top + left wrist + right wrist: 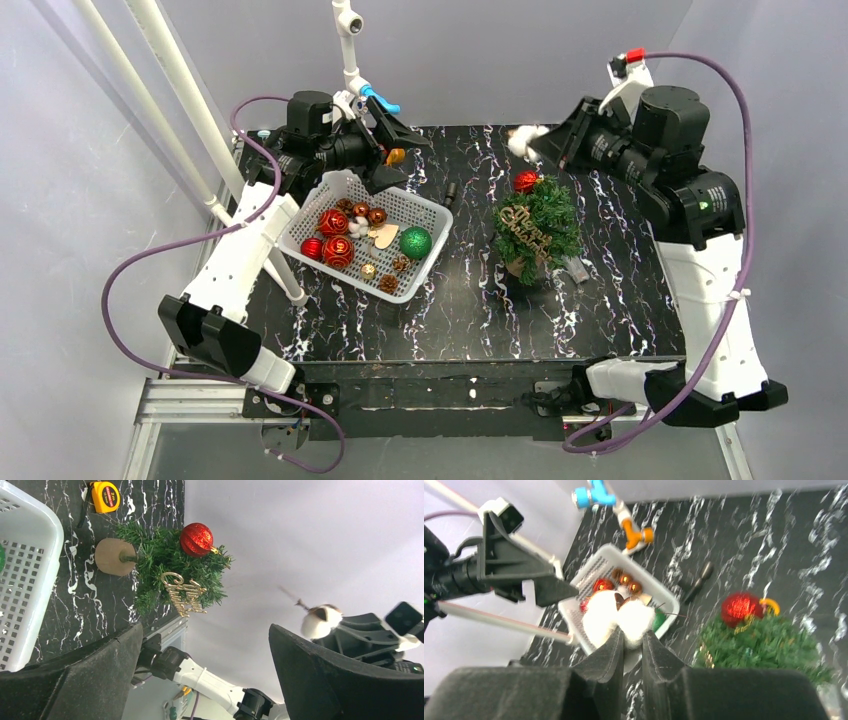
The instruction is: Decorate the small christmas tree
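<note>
The small christmas tree (pixel 538 228) stands right of centre on the black table, with a red ball (pixel 526 181) and a gold "Merry Christmas" sign (pixel 527 233) on it. It also shows in the left wrist view (pixel 172 570) and the right wrist view (pixel 764 642). My right gripper (pixel 530 143) is shut on a white cotton-boll ornament (pixel 619 617), held in the air behind and above the tree. My left gripper (pixel 400 150) is open and empty, raised behind the white basket (pixel 430 215).
The basket holds red, copper and gold balls, a shiny green ball (pixel 416 242), pinecones and a heart. A yellow tape measure (pixel 106 497) lies behind the tree. A dark small object (pixel 450 190) lies between basket and tree. White poles stand at left.
</note>
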You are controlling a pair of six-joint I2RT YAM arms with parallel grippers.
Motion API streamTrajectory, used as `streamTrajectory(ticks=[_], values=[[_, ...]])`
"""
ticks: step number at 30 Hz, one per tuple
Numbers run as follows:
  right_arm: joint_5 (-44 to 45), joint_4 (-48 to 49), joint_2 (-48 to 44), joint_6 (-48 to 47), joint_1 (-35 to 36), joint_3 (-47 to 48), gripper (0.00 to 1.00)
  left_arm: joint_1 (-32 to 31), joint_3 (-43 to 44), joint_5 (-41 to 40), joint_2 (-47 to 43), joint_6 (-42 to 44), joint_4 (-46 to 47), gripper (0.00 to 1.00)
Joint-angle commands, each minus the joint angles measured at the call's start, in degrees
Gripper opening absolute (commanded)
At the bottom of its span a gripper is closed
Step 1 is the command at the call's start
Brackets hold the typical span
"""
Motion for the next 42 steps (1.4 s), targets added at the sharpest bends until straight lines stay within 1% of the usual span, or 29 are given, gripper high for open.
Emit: streamTrajectory(ticks=[1, 4, 12, 14, 17, 19, 21, 27, 31, 37, 42], values=[[-14.37, -7.58, -3.3, 8.05, -4.8, -4.83, 0.01, 0.77, -1.07, 1.08, -3.66, 1.64, 0.18, 0.98], [-17.26, -5.13, -6.96, 11.2, -8.38, -9.87, 0.01, 0.88, -1.31, 1.08, -3.76, 2.11, -0.5, 0.98], [-19.15, -9.7, -10.36, 11.52, -16.38, -10.47, 0.01, 0.95, -1.22, 1.93, -3.08, 3.16, -2.37, 0.98], [-20.68, -10.56, -11.05, 10.72, -19.45, -11.07, 0.01, 0.93, -1.28, 2.23, -2.91, 3.05, -2.29, 0.98], [-25.17, -9.75, -12.92, 9.62, -26.61, -14.37, 0.01, 0.94, -1.65, 2.33, -2.61, 3.11, -2.21, 0.98], [-25.09, -10.17, -13.29, 8.95, -27.52, -15.8, 0.01, 0.95, -1.68, 2.46, -2.34, 2.95, -1.99, 0.98], [-27.87, -8.29, -14.6, 10.46, -29.28, -18.79, 0.01, 0.96, -1.35, 3.01, -1.81, 2.81, -1.92, 0.98], [-26.46, -8.26, -17.36, 11.7, -32.49, -22.55, 0.01, 0.99, -0.65, 4.18, -0.76, 3.62, -2.63, 0.98], [-28.3, -4.24, -17.7, 14.81, -33.28, -25.5, 0.01, 0.98, -0.3, 5.1, 0.34, 3.54, -2.01, 0.98], [-28.28, 3.21, -15.94, 19.46, -33.82, -26.23, 0.01, 0.97, -0.55, 5.67, 0.69, 3.14, -1.21, 0.98], [-29.17, 7.88, -13.84, 20.92, -33.83, -28.46, 0.01, 0.99, -0.56, 5.7, 1.01, 3.05, -0.8, 0.98]])
